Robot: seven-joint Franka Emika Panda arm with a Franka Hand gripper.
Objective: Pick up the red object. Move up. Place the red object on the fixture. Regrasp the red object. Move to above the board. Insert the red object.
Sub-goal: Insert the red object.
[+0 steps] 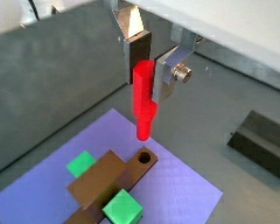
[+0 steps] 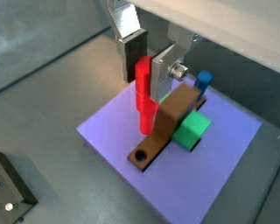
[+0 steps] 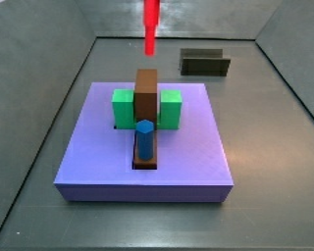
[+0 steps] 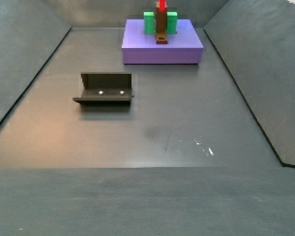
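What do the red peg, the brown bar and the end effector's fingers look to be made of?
Red peg, held upright in the end effector above the board: probably plastic, uniform saturated colour with a slight sheen. Brown bar: matte, flat colour without grain, possibly plastic or painted wood. Fingers: bare metal, silver and reflective.

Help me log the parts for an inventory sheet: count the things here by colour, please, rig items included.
Red: 1, the red object, held upright in the tool above the board
Purple: 1, the board
Green: 2, green blocks
Brown: 1, bar
Blue: 1, peg
Dark: 1, the fixture
Total: 7
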